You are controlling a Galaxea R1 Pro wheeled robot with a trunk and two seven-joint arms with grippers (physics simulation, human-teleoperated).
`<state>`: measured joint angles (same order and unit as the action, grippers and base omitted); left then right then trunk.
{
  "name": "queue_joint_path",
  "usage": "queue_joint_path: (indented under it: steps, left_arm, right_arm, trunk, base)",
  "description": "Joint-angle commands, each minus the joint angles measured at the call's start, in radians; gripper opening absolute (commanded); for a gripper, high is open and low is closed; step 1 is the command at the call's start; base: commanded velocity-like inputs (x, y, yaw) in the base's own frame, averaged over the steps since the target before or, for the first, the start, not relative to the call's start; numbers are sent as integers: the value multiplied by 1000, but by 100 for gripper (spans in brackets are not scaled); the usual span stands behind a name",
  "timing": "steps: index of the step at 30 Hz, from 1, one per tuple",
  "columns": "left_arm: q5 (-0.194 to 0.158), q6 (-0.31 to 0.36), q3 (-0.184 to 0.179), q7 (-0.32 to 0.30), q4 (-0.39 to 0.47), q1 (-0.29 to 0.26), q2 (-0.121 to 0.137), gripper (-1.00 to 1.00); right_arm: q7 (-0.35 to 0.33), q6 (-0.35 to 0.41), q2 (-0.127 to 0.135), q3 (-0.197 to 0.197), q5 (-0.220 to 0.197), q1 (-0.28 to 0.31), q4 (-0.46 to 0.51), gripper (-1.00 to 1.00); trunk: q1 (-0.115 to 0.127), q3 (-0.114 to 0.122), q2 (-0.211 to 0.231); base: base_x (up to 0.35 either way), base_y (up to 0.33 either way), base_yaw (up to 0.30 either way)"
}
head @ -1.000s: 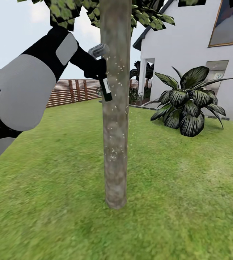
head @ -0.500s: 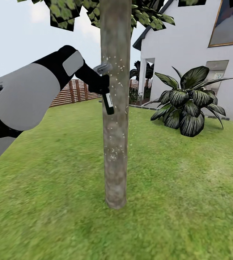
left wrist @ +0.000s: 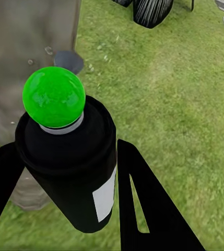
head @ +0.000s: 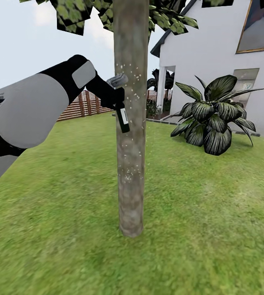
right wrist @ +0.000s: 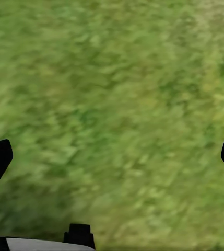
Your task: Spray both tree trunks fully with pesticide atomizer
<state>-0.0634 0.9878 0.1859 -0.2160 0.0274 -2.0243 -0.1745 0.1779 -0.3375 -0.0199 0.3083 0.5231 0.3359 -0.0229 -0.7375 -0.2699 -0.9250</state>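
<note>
The tree trunk (head: 131, 143) rises grey-brown in the middle of the head view, its green leaves (head: 72, 14) at the top. White pesticide specks (head: 128, 176) dot the bark at several heights. My left gripper (head: 114, 96) is shut on the pesticide atomizer (head: 123, 116), a black bottle with a white label hanging tilted right against the trunk's left side, its green head (head: 117, 80) on top. In the left wrist view the atomizer (left wrist: 75, 167) sits between black fingers (left wrist: 143, 209), a green ball on its top, the trunk (left wrist: 23, 47) just beyond. My right gripper (right wrist: 112, 157) hangs open over grass.
A low palm-like plant (head: 214, 119) stands to the trunk's right, before the white house (head: 214, 49). A wooden slat fence (head: 78, 104) runs behind my left arm. Lawn (head: 214, 229) spreads around the trunk on all sides.
My left arm has swung lower and slightly right, carrying the atomizer down along the trunk. More white specks show on the upper bark.
</note>
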Motion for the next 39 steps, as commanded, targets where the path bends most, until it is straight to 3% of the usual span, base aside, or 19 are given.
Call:
queue_joint_path:
  steps: [1, 26, 28, 30, 32, 39]
  left_arm:
    - [-1, 0, 1, 0, -1, 0, 0, -100]
    - [5, -4, -13, -5, 0, 71, 0, -100]
    - [18, -4, -34, -5, 0, 71, 0, -100]
    - [69, -5, -69, -6, 0, 71, 0, -100]
    - [89, -7, -79, -6, 0, 71, 0, -100]
    - [103, -9, -86, -8, 0, 71, 0, -100]
  right_arm:
    - [0, 0, -1, 0, 0, 0, 0, 100]
    - [0, 0, -2, 0, 0, 0, 0, 100]
    - [0, 0, -2, 0, 0, 0, 0, 100]
    - [0, 0, -2, 0, 0, 0, 0, 100]
    - [0, 0, -2, 0, 0, 0, 0, 100]
    - [0, 0, -2, 0, 0, 0, 0, 100]
  trunk:
    - [0, 0, 0]
    - [0, 0, 0]
    - [0, 0, 0]
    - [0, 0, 0]
    - [0, 0, 0]
    - [0, 0, 0]
  base:
    - [0, 0, 0]
    - [0, 0, 0]
    - [0, 0, 0]
    - [0, 0, 0]
    - [0, 0, 0]
    - [-91, 0, 0]
